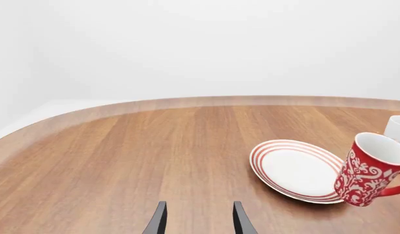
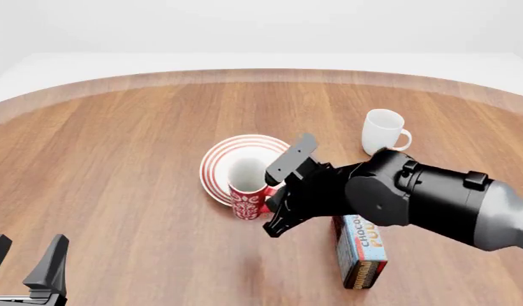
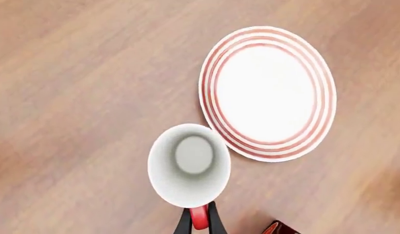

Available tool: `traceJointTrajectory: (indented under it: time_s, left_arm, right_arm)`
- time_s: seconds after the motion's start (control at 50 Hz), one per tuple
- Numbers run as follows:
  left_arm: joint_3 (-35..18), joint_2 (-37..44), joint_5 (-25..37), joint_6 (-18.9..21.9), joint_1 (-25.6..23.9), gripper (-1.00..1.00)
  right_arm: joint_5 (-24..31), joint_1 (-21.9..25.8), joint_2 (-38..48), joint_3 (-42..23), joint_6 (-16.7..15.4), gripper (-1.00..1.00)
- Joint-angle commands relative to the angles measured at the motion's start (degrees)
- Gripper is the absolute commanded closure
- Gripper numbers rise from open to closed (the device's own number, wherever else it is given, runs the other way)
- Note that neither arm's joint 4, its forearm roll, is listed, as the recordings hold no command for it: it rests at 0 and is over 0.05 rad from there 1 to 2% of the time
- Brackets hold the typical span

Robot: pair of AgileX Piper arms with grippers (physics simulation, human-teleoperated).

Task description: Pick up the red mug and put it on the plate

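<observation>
The red mug (image 2: 247, 191) with white pattern and white inside hangs upright in the air, held by its red handle. It also shows in the left wrist view (image 1: 369, 170) and from above in the right wrist view (image 3: 189, 165). My right gripper (image 2: 277, 203) (image 3: 198, 218) is shut on the handle. The mug is beside the near edge of the plate (image 2: 219, 159), overlapping its rim in the front view. The plate, white with red rings, lies flat on the table (image 1: 294, 168) (image 3: 268, 92). My left gripper (image 2: 27, 261) (image 1: 196, 219) is open and empty at the near left.
A plain white mug (image 2: 383, 132) stands upright at the back right, also in the left wrist view (image 1: 398, 130). A chocolate pudding box (image 2: 361, 248) lies near the right arm, its corner in the right wrist view (image 3: 278, 228). The round wooden table's (image 2: 117, 159) far edge curves behind.
</observation>
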Motion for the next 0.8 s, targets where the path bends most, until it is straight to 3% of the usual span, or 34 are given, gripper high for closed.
traceJointTrajectory:
  time_s: [0.02, 0.18, 0.48, 0.8]
  left_arm:
    - [0.0, 0.0, 0.0, 0.0, 0.0, -1.00]
    - [0.0, 0.0, 0.0, 0.0, 0.0, -1.00]
    - [0.0, 0.0, 0.0, 0.0, 0.0, -1.00]
    - [0.0, 0.0, 0.0, 0.0, 0.0, -1.00]
  right_arm:
    - [2.7, -1.6, 0.7, -6.2, -0.1, 1.00]
    - [3.7, -2.7, 2.8, -10.6, -0.4, 1.00]
    - [3.3, -7.6, 8.2, -16.9, -3.9, 1.00]
    - [0.6, -11.0, 13.6, -19.6, -4.8, 1.00]
